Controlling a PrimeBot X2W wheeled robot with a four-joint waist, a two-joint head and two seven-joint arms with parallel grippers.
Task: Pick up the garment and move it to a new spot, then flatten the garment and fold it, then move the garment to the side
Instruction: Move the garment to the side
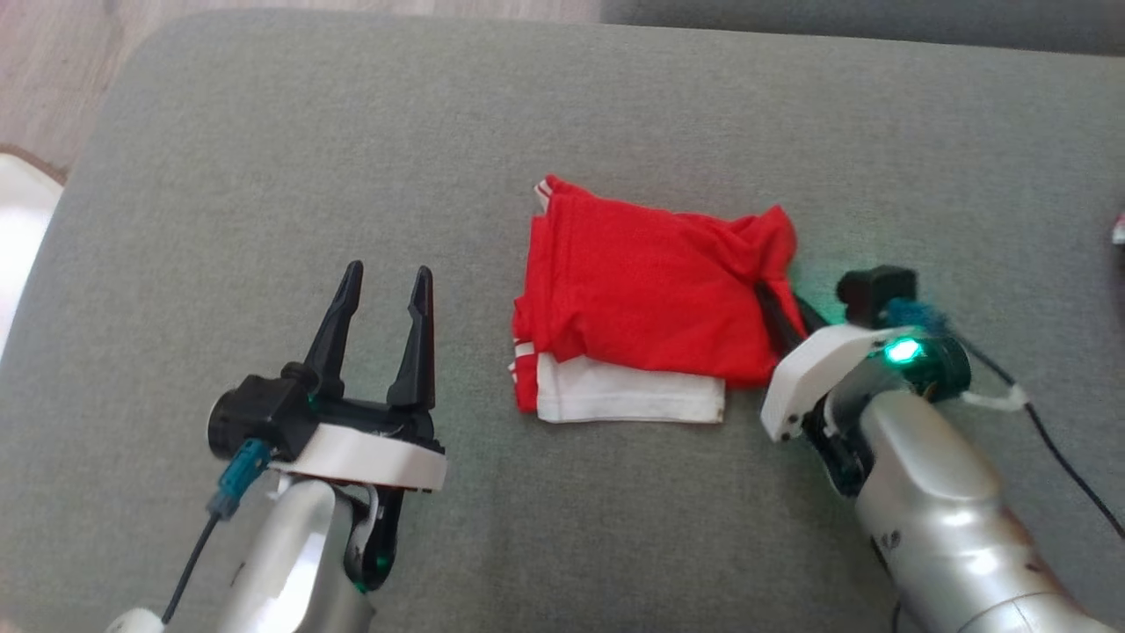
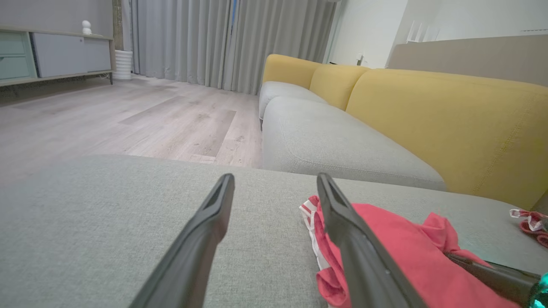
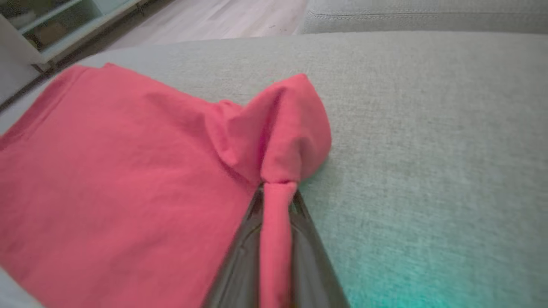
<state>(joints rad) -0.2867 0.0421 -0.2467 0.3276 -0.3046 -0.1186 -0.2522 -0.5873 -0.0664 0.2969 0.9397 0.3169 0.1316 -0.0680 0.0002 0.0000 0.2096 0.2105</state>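
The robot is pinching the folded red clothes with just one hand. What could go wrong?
1. The right hand grips only a small bunch at the edge of the red garment, so pulling may unfold the stack.
2. The left hand is open and off the cloth, so nothing steadies the white layer underneath.

Red garment on a plain grey-green cushion
The garment is bright red, with a white layer under it and thin red-and-white stripes at its edges. The sofa back is mustard yellow, the floor pale wood, the curtains grey. The left gripper is black.
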